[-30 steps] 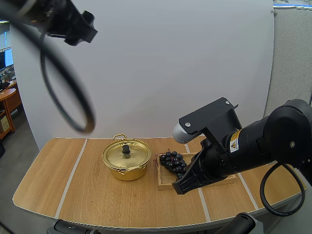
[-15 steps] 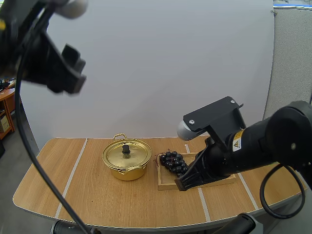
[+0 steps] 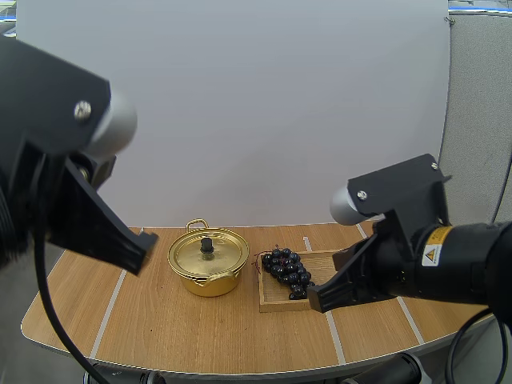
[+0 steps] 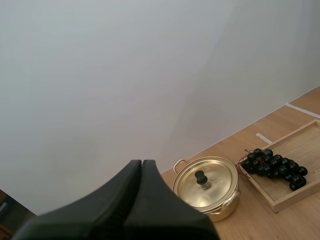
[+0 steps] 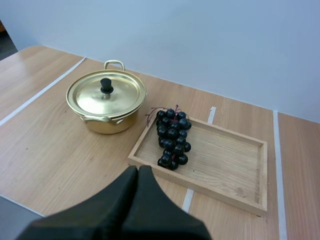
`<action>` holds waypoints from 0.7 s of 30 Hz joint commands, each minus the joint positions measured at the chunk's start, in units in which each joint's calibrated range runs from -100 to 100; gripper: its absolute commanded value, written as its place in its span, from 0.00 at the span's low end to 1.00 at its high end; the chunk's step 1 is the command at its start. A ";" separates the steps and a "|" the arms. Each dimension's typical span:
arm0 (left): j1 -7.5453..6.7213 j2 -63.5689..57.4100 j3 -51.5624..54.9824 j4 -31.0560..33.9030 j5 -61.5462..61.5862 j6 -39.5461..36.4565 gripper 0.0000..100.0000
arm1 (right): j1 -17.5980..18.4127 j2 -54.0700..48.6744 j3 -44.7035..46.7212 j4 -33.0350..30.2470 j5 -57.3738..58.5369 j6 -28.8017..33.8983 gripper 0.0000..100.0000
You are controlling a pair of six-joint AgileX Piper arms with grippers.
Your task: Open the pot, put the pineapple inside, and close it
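The gold pot (image 3: 208,262), its lid (image 3: 196,254) on, sits mid-frame on the desk (image 3: 184,332), with bare wood in front and to its left. Just right of it, dark grapes (image 3: 288,270) lie at the wooden tray's (image 3: 272,306) left end. The left claw (image 4: 142,165) and right claw (image 5: 138,171) are both closed, empty. Since a second ago the left arm has dropped from the upper left and the right arm has drawn rightward.
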 commanded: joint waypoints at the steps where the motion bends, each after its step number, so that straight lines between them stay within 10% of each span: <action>1: 0.88 -3.40 2.45 -3.01 0.00 -1.61 0.00 | -1.28 -2.96 0.07 0.43 -1.83 0.14 0.00; 21: 1.20 -6.64 23.76 10.81 -29.38 -29.75 0.00 | -3.42 -4.15 4.27 0.02 -40.18 0.14 0.00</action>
